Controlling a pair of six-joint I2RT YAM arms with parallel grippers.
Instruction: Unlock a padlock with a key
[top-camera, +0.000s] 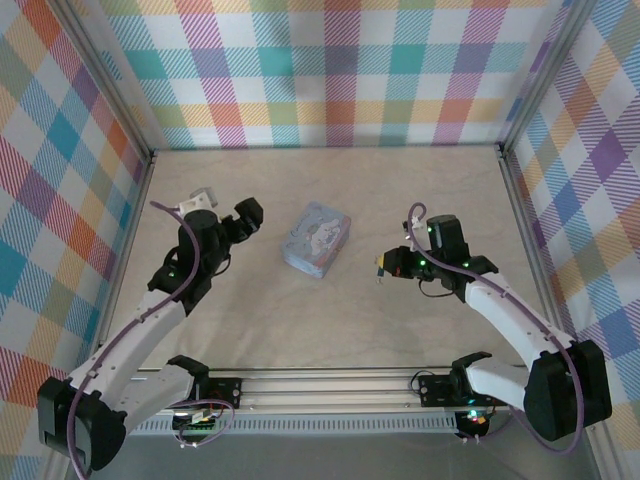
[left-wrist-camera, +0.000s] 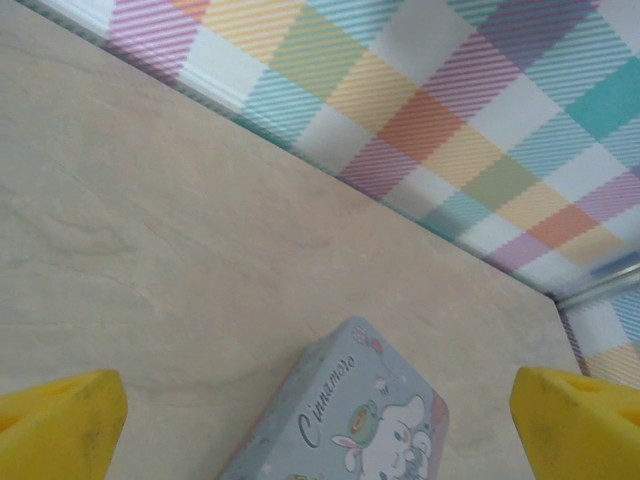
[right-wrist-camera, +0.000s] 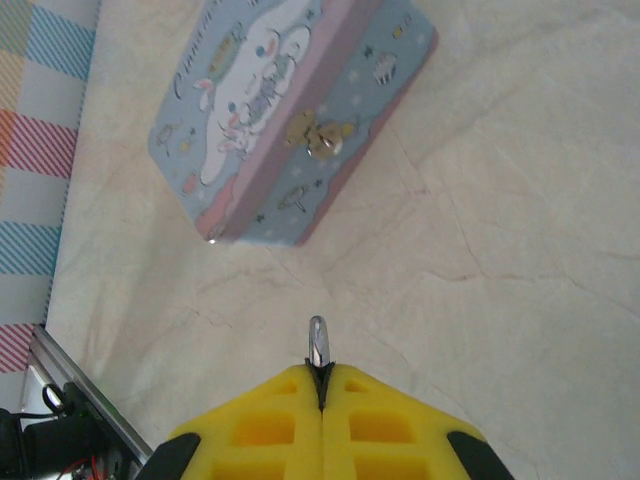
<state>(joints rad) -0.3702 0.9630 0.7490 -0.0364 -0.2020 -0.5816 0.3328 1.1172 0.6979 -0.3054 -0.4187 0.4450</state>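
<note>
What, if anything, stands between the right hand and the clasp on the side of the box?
Nothing visible does: bare table lies between the right hand, shut on a thin silver piece, and the clasp on the box.

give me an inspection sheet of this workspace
surface: beige table, faintly creased
things: box at centre, printed lid up; key tip pokes out of the right gripper; padlock too small to make out at the box's clasp
clutter: nothing seen
grippers: left gripper open, left of the box; right gripper shut on the key, right of the box
cables: purple cable along each arm
surroundings: plaid walls; metal rail at the near edge
</note>
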